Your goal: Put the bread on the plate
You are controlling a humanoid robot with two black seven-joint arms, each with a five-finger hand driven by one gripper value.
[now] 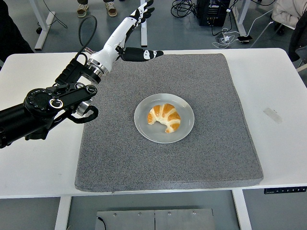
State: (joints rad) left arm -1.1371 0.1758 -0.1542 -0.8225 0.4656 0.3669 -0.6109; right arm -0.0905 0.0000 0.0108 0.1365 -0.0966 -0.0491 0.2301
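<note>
Head view: bread (164, 117) — a croissant — lies on the plate (184, 132), centre frame, on the grey mat (216, 153) over the worktop (38, 167). Likely light, soft, flaky; best held gently across its thick middle. Left hand (127, 33), upper left, fingers (144, 9) spread, holding nothing — well apart from the bread.
</note>
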